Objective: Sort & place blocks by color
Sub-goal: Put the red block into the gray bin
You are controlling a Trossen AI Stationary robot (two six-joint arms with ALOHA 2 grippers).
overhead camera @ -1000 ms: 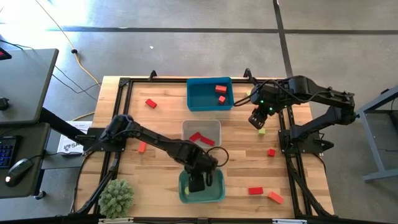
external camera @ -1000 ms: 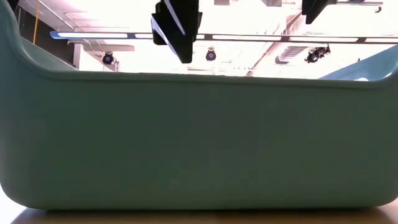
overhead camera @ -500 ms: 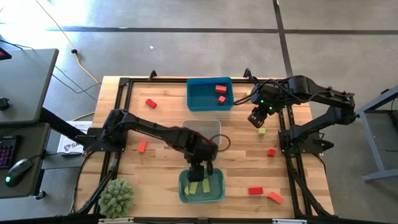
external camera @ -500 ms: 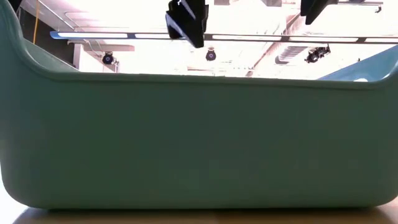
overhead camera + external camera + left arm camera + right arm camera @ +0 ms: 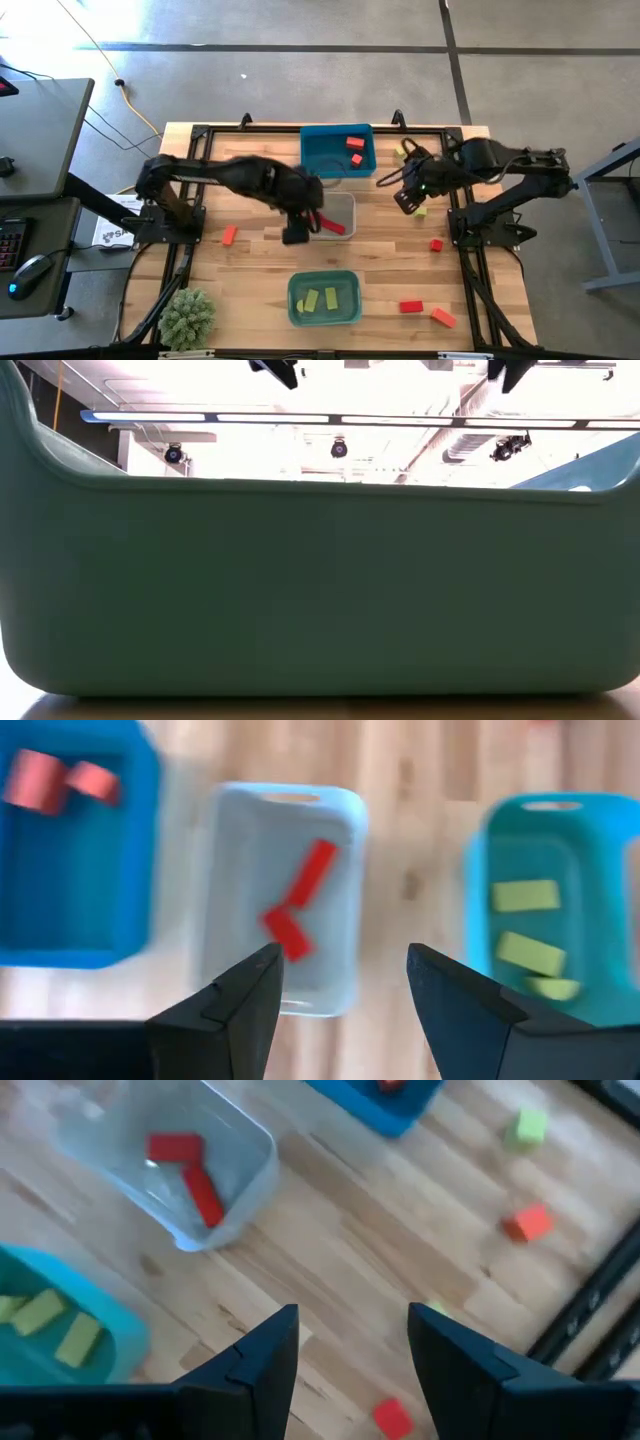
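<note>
My left gripper (image 5: 297, 232) hangs open and empty over the near left part of the clear-grey bin (image 5: 325, 197), which holds two red blocks (image 5: 300, 910). My right gripper (image 5: 405, 197) is open and empty above bare table, between the clear-grey bin and a yellow-green block (image 5: 421, 211). The teal bin (image 5: 293, 300) holds yellow-green blocks (image 5: 525, 895). The blue bin (image 5: 305, 150) holds two orange-red blocks (image 5: 353, 143). Loose on the table lie a red block (image 5: 242, 166), an orange block (image 5: 229, 235), a small red block (image 5: 436, 244), a red bar (image 5: 411, 306) and an orange block (image 5: 443, 317).
The teal bin's wall (image 5: 320, 590) fills the low view. A green spiky plant (image 5: 187, 318) stands at the near left corner. Another yellow-green block (image 5: 400, 152) lies by the blue bin's right side. Black frame rails run along both table sides.
My left gripper has risen out of the teal bin and travelled toward the far edge and a little left, ending above the clear-grey bin. Yellow-green blocks now show uncovered in the teal bin. My right gripper has barely moved.
</note>
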